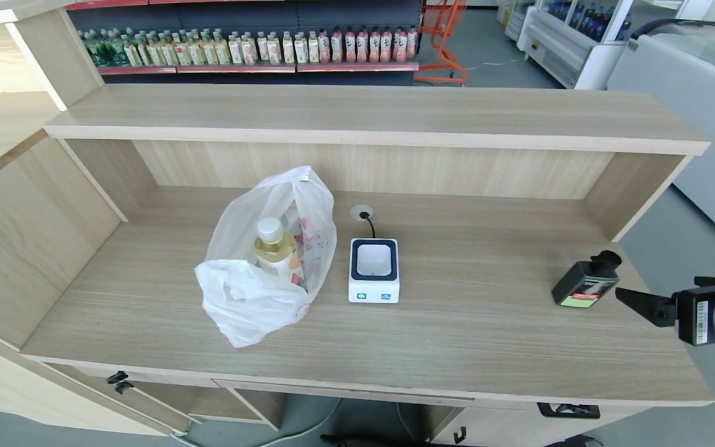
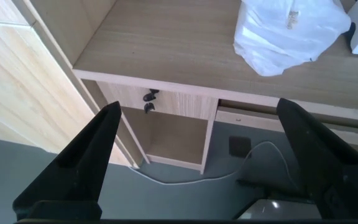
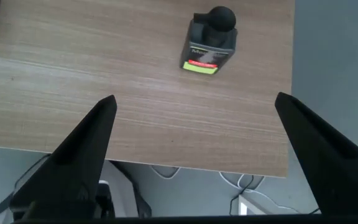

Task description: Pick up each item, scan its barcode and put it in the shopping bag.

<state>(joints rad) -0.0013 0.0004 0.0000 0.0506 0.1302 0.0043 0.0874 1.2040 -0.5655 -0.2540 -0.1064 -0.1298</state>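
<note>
Wooden counter (image 1: 488, 323) takes up most of what we see, with drinks shelves (image 1: 252, 46) across the aisle behind it. On its left half sits the shopping bag (image 1: 239, 298), mouth propped open towards us, so dropping things in should be easy. A capped bottle (image 1: 274, 248) stands upright inside it, so we'd guess that one's done. Just beside the bag on its right is the scanner (image 1: 374, 270), window facing up. That's handy, since anything coming from the right passes over it on the way to the bag.

What's left is the dark bottle (image 1: 586, 282), standing upright near the counter's right end, well apart from the scanner. Our right gripper (image 3: 194, 99) hovers off the near edge just short of it, fingers spread wide, holding nothing. Our left gripper (image 2: 197, 106) hangs before the counter's left front, also spread and empty.
</note>
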